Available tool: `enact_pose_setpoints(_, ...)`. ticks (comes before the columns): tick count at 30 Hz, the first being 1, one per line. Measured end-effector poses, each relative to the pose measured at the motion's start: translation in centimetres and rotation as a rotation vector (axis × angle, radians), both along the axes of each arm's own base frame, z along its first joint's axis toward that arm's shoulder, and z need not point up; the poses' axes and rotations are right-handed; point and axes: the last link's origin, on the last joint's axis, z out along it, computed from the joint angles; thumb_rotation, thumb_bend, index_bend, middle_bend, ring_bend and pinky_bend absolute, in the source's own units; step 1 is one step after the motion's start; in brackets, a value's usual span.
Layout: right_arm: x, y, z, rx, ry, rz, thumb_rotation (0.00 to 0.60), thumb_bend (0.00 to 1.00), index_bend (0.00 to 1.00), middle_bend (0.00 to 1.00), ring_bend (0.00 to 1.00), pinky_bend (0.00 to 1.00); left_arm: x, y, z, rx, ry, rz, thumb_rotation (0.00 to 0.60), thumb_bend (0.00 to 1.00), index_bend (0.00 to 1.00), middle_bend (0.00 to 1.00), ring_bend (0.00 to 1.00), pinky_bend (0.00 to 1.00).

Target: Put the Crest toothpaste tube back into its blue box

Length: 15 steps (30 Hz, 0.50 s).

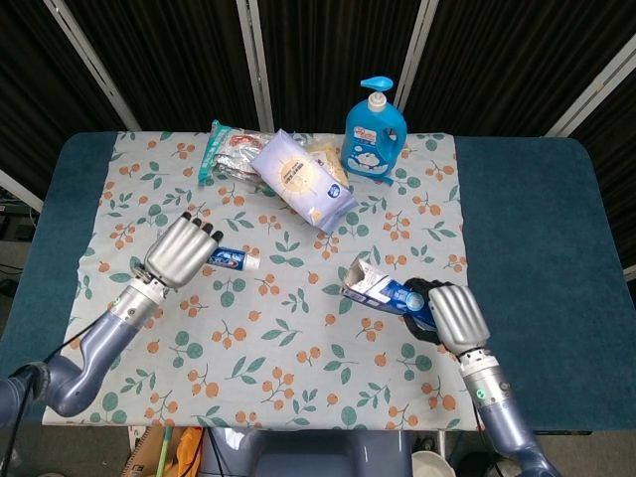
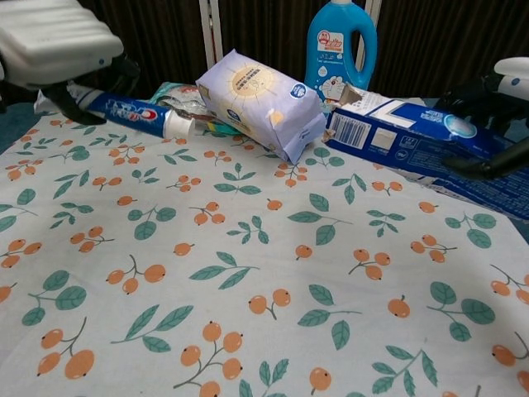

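Chest view, leftmost: left hand [image 2: 54, 37] lifted clear of the floral cloth [image 2: 248, 281], grasping the Crest toothpaste tube [image 2: 136, 112] with its white cap pointing right. Further right at the table's back, a lavender wipes pack [image 2: 260, 99] and blue pump bottle [image 2: 340, 45]. Rightmost: right hand [image 1: 452, 313] wrapped around the blue box [image 2: 405, 132], torn flap end apparently open toward the tube.

At the far edge of the floral tablecloth [image 1: 298, 338] we saw a blue pump bottle [image 1: 374, 129] standing upright, a pale purple wipes pack [image 1: 302, 179] beside it, and a teal-edged packet [image 1: 227, 149] further left.
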Motion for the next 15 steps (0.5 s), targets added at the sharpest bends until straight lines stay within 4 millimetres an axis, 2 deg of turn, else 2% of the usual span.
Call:
enact_pose_setpoints(3,0.5,0.1,-0.2,0.010,-0.005,-0.002,0.600,0.41,0.58,0.64,0.62,0.54,1.7,1.3,2.1,0.025,0.021,-0.057,0.600,0.57,0.65,0.68,0.63,0.62)
enact_pose_setpoints(6,1.1,0.2,-0.6,0.012,-0.008,-0.001,0.600,0.41,0.58,0.64,0.62,0.54,3.7,2.2,3.4,0.038,0.021,-0.105,0.600,0.57,0.65,0.68,0.63,0.62)
enact_pose_setpoints(15,3.2,-0.3,-1.5,0.039,-0.138,-0.071,0.600,0.41,0.58,0.64,0.62,0.54,8.0,3.4,4.4,0.048,0.029,-0.221,0.600,0.57,0.64,0.68,0.63,0.62)
